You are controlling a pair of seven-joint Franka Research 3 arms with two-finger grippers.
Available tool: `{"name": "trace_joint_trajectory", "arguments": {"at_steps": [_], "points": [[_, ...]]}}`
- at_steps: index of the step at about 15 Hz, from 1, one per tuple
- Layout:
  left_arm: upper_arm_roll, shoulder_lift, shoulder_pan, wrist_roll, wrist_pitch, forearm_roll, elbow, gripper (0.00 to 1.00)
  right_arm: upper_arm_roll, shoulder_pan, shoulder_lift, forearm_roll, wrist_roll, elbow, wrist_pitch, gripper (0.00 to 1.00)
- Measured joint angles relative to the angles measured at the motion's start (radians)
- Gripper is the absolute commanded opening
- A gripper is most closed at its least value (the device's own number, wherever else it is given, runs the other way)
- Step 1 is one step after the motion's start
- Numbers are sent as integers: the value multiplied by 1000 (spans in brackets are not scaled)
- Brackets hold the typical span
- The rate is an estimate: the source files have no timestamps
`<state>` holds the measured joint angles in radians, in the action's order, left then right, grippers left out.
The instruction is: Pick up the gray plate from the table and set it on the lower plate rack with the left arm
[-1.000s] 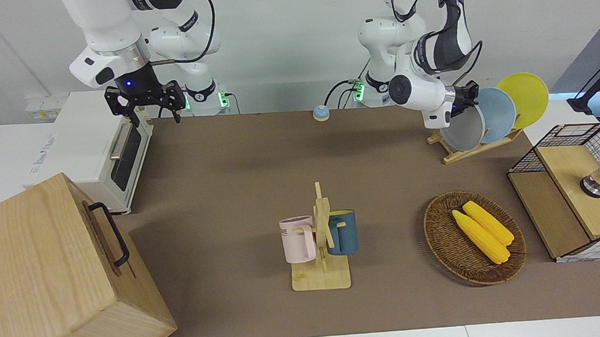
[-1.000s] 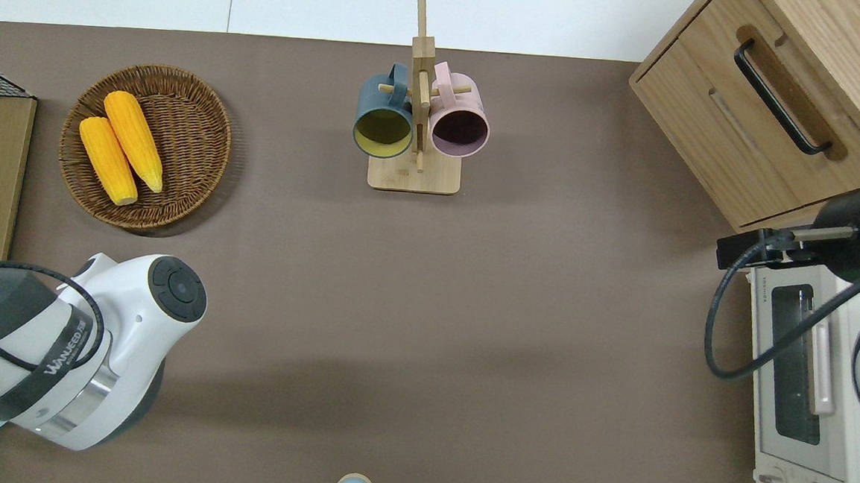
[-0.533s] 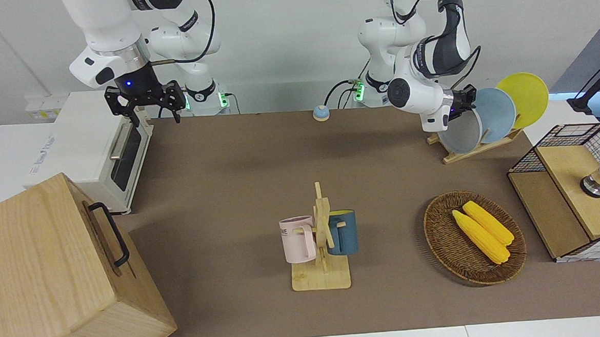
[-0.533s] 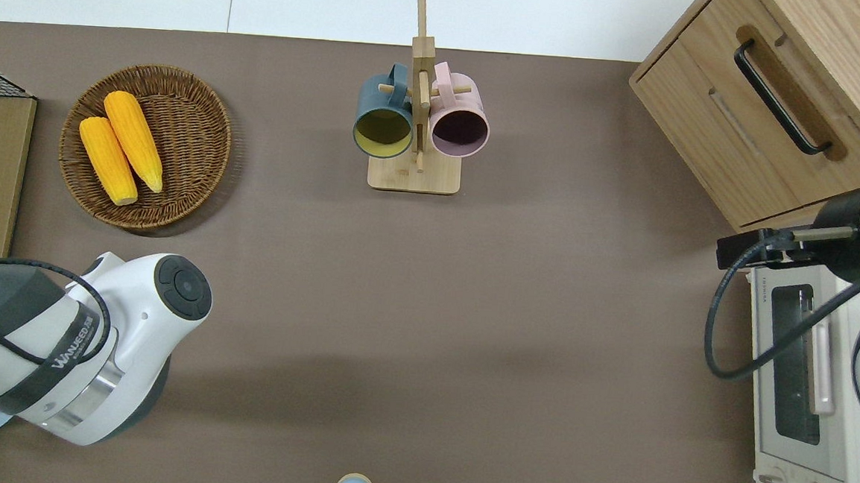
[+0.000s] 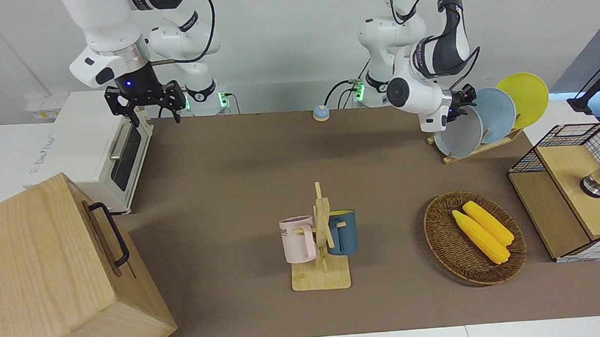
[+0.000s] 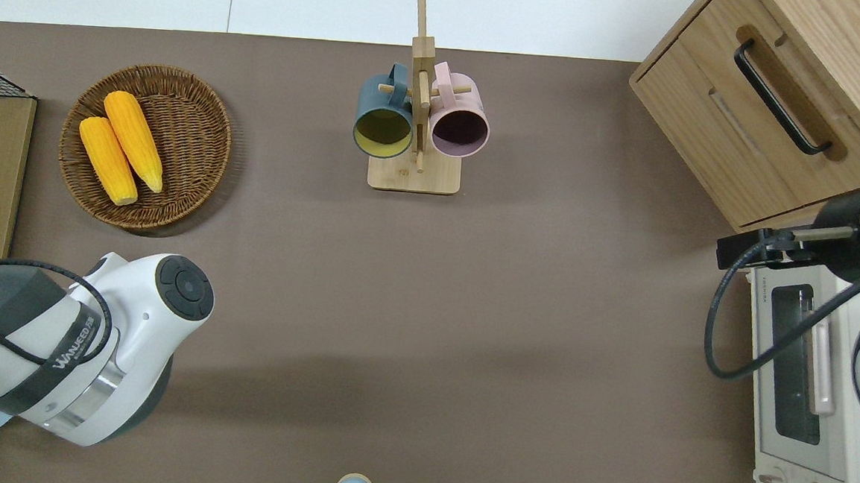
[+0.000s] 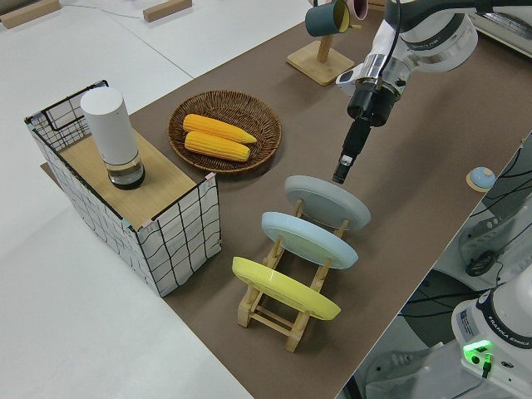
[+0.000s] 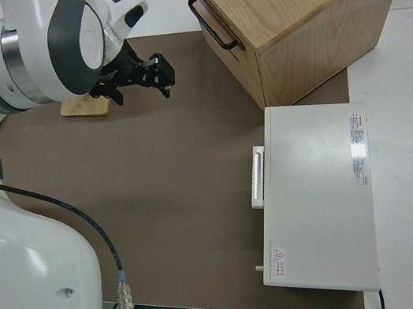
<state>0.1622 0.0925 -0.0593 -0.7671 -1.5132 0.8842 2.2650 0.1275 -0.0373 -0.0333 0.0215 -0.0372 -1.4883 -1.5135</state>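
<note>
The gray plate (image 5: 460,135) (image 7: 327,202) stands tilted in the lowest slot of the lower plate rack (image 5: 464,154) (image 7: 264,314), at the left arm's end of the table (image 5: 239,182). My left gripper (image 5: 456,112) (image 7: 342,172) points down at the plate's upper rim and is opening to let go of it. A light blue plate (image 5: 498,113) (image 7: 307,239) and a yellow plate (image 5: 525,97) (image 7: 285,288) fill the slots above. In the overhead view the left arm (image 6: 72,354) hides the gripper and the gray plate. The right arm is parked, its gripper (image 5: 154,114) (image 8: 137,80) open.
A wicker basket (image 5: 432,228) with two corn cobs lies farther from the robots than the rack. Beside it stands a wire-sided box (image 5: 567,175). A mug tree (image 5: 320,239) holds two mugs mid-table. A toaster oven (image 5: 88,149) and a wooden cabinet (image 5: 43,274) occupy the right arm's end.
The left gripper has begun to open to let go of the gray plate in the rack's lowest slot. The right arm has not moved.
</note>
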Motion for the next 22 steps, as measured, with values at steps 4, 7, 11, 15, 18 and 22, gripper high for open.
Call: {"name": "trace_joint_trajectory", "arguments": {"at_steps": [4,7,11,15,18,22], "points": [[3,0,-1,-1,-2,0,0,1000,0,0,0,0,0,0,0,983],[4,0,-1,-1,-5,0,-5,1000,0,0,0,0,0,0,0,983],[8,1,-2,5,-14,-81,-75,1000,0,0,0,0,0,0,0,983],[14,-2,-3,42,-20,-224,-237,1000,0,0,0,0,0,0,0,983],[20,-32,-3,53,-24,-342,-372,1000,0,0,0,0,0,0,0,983],[19,-75,-1,115,-16,-468,-534,1000,0,0,0,0,0,0,0,983]]}}
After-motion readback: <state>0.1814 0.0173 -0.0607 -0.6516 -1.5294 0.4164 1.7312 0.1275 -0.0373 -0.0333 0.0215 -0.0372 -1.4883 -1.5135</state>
